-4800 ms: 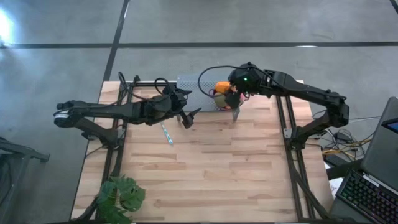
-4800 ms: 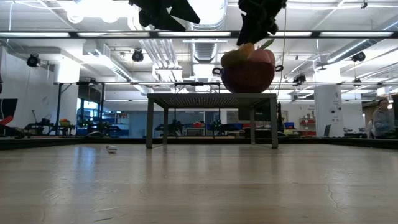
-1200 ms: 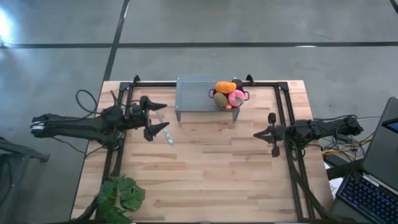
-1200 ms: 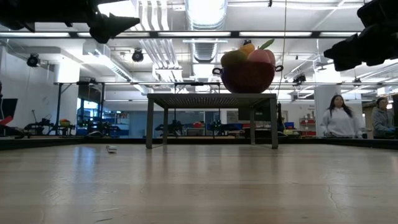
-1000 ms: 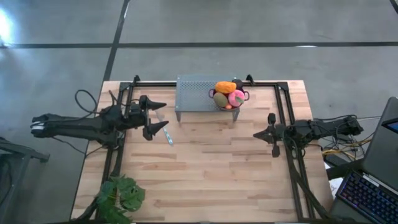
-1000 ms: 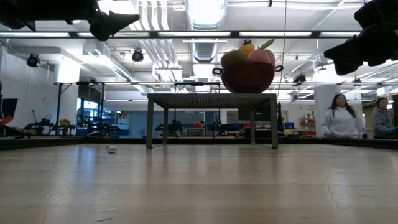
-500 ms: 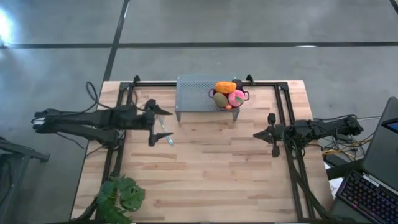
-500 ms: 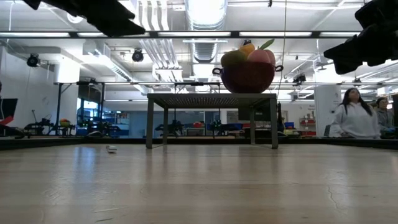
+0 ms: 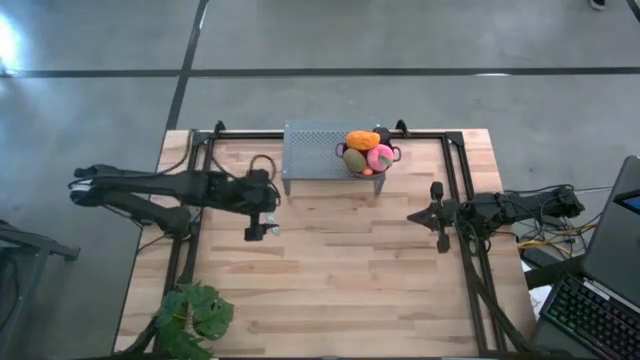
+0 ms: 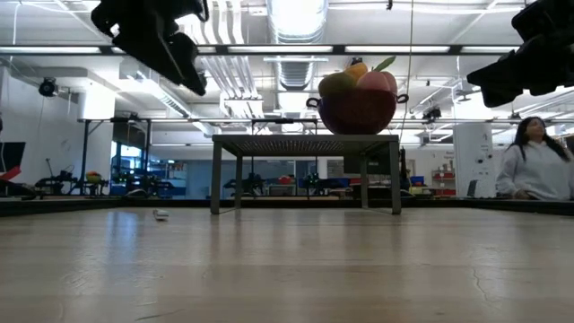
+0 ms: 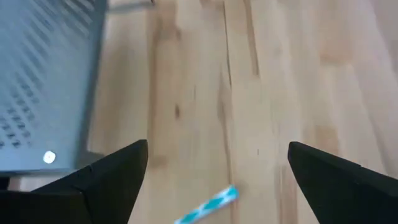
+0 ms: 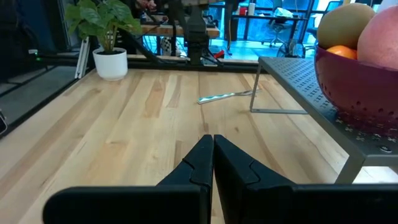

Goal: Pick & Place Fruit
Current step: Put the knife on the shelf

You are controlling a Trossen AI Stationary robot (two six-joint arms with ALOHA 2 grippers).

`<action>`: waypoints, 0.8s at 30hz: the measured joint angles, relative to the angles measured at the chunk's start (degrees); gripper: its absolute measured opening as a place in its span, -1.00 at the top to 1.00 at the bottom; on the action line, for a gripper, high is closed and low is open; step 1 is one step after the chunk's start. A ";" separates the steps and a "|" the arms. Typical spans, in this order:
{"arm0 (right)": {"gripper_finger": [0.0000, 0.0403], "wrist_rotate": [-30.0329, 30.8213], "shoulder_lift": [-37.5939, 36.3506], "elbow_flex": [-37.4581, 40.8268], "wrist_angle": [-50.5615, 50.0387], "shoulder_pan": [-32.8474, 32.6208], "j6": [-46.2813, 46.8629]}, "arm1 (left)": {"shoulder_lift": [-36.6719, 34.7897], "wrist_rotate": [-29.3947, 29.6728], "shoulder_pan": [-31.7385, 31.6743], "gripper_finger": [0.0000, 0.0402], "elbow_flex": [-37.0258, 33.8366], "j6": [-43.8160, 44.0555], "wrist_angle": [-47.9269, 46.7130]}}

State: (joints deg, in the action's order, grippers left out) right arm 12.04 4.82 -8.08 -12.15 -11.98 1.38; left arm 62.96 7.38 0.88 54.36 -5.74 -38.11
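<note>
The left gripper (image 9: 257, 222) hangs above the wooden table (image 9: 330, 290) with its two dark fingers (image 11: 106, 180) spread wide and nothing between them. It points down at a thin striped stick (image 11: 208, 205) lying flat on the wood directly beneath, just beside the near corner of the grey perforated stand (image 9: 318, 152).

The right gripper (image 9: 432, 216) waits well apart over the table's right side, its fingers (image 12: 202, 163) pressed together and holding nothing.

The fruit (image 9: 365, 152) is piled in a purple perforated bowl (image 10: 357, 109) on top of the stand, towards its right end. From above it shows as an elongated orange piece, an olive-green piece and a pink ball, with a small orange-red bit at the near rim. From table height the olive and pink pieces rise above the bowl's rim, with a green leaf tip beside them. The pile sits off to the far right of the left gripper, well apart from it and raised on the stand, and to the far left of the right gripper.

A leafy green plant (image 9: 192, 316) stands at the table's near left corner. A person (image 10: 536, 161) shows in the room behind.
</note>
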 joint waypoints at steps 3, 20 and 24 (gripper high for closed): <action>0.96 -0.01 0.00 0.00 0.01 0.01 -0.04 | 3.79 0.03 0.04 -0.94 1.94 -0.64 -4.24; 0.96 -0.01 0.15 0.00 -0.01 0.00 -0.04 | 18.77 0.06 -0.13 -0.86 2.28 17.28 -13.01; 0.96 -0.01 0.15 0.00 0.01 0.00 -0.02 | 19.80 0.21 -0.21 -0.86 2.64 37.94 -13.07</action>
State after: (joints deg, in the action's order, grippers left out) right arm 12.03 4.97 -8.08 -12.14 -11.98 1.37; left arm 82.77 7.59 0.67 56.99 32.21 -51.18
